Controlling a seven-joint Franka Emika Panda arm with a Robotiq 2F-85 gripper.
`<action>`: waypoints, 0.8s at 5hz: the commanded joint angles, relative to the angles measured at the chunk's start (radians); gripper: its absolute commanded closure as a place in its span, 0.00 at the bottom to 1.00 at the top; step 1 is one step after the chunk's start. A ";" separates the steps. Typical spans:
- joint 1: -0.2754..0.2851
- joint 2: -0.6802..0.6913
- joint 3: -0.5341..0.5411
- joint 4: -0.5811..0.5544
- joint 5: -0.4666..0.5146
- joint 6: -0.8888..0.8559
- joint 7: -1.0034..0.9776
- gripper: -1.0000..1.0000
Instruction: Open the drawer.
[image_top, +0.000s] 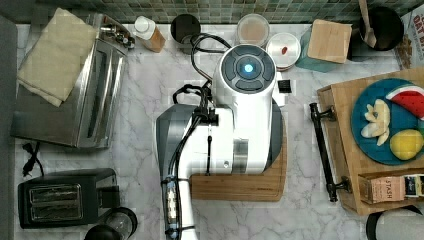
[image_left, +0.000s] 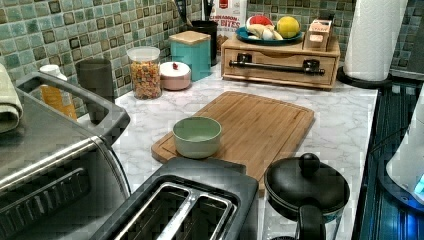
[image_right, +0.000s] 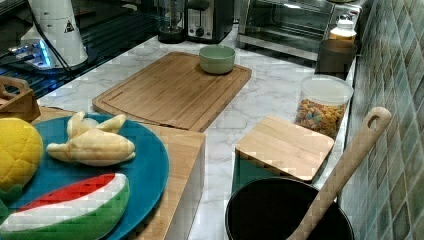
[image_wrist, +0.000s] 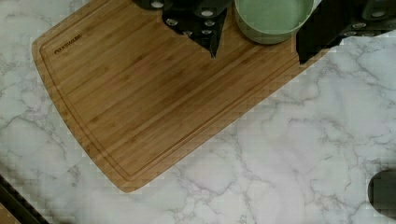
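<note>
The drawer (image_left: 280, 71) sits shut in a light-wood box at the back of the counter in the left view, its long black bar handle (image_left: 275, 65) across the front. In the top view the handle (image_top: 322, 150) runs along the box's left side, at the top view's right. The box top (image_right: 182, 150) also appears in the right view. My gripper (image_wrist: 259, 49) hangs open high over the cutting board (image_wrist: 140, 93), its two dark fingers (image_wrist: 212, 44) spread wide with a green bowl (image_wrist: 273, 18) showing between them. It is well away from the drawer. My white arm (image_top: 240, 115) hides it in the top view.
A blue plate of toy fruit (image_top: 385, 120) and a tea box (image_top: 387, 189) rest on the drawer box. A toaster oven (image_top: 75, 95), a toaster (image_top: 60, 197) and a black kettle (image_left: 306, 187) stand at the other end. Jars (image_left: 145, 72) and a teal canister (image_left: 192, 50) line the tiled wall; a paper towel roll (image_left: 372, 37) stands beside the box.
</note>
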 joint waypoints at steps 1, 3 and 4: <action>0.000 0.000 0.000 0.000 0.002 0.006 -0.001 0.00; -0.052 -0.125 -0.047 -0.191 -0.007 0.044 -0.398 0.00; -0.079 -0.115 -0.083 -0.180 -0.030 0.018 -0.610 0.00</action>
